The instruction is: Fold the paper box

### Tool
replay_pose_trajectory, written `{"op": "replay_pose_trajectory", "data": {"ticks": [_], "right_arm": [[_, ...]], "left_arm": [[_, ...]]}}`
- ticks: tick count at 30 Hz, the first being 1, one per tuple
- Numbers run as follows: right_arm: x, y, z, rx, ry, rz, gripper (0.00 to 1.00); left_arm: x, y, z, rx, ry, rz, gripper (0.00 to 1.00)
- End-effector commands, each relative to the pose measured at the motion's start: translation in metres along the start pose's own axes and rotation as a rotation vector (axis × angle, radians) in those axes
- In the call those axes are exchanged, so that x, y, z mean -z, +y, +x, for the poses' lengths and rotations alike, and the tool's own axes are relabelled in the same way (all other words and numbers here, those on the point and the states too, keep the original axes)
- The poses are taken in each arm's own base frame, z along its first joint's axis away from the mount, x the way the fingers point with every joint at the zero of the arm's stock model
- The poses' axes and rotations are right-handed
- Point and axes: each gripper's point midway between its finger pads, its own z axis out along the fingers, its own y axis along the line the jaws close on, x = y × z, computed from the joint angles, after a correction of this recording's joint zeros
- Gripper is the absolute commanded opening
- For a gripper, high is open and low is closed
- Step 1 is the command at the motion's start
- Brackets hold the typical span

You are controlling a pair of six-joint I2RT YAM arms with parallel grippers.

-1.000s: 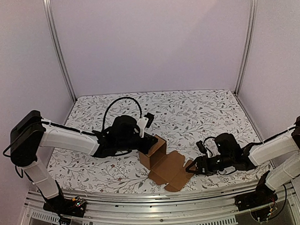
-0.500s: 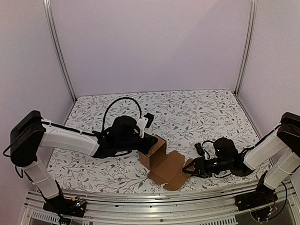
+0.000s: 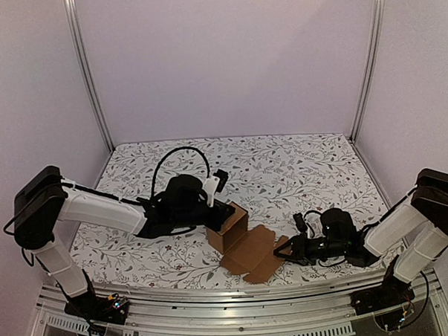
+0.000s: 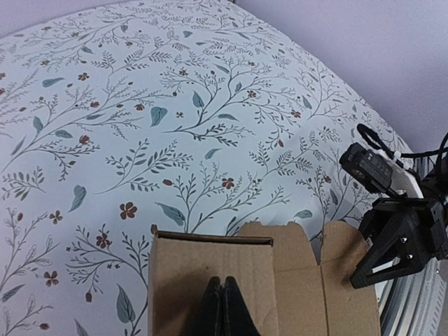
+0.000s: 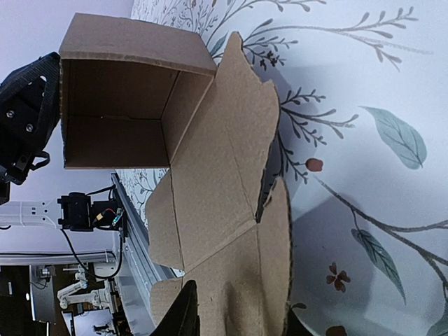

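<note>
Top external: 1 paper box (image 3: 228, 229) on surface (image 3: 306, 164), near-edge centre, approx. 6 o'clock from surface centre. Box partly formed: 1 open cube section, flat flaps (image 3: 252, 257) spread toward its 4 o'clock. 2 arms, 1 gripper ea. Left gripper (image 3: 227, 209) at cube's 10 o'clock, fingers together, tips against outer wall. Right gripper (image 3: 285, 249) at the flaps' 3 o'clock, fingers apart astride end flap; clamped or not: cannot tell.
</note>
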Motion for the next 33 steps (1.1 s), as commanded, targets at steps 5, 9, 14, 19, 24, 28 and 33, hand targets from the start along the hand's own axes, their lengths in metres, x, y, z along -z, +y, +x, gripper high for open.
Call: {"op": "replay_pose_trajectory", "data": {"ticks": [5,9,14,19,24,28,33], "right_arm": [[0.007,0.01,-0.011,-0.007,-0.069,-0.015,0.15],[0.007,0.013,-0.013,-0.006,-0.069,-0.015,0.05],[0.009,0.019,-0.014,0.007,-0.06,-0.013,0.0],[0.015,0.03,-0.017,0.06,-0.035,0.032,0.0],[0.033,0.049,-0.022,0.178,0.007,0.113,0.0],[0.051,0.063,-0.025,0.28,0.04,0.171,0.0],[0.071,0.077,-0.027,0.41,0.117,0.254,0.0]], "left_arm": [[0.005,0.004,0.023,0.015,0.063,-0.02,0.0],[0.006,0.001,0.021,0.014,0.058,-0.015,0.0],[0.013,0.0,0.017,0.008,0.046,-0.01,0.04],[0.031,0.002,-0.004,-0.016,-0.007,-0.049,0.21],[0.054,-0.001,-0.03,-0.048,-0.058,-0.067,0.34],[0.074,-0.001,-0.047,-0.063,-0.108,-0.086,0.4],[0.098,-0.003,-0.066,-0.084,-0.159,-0.104,0.44]]}}
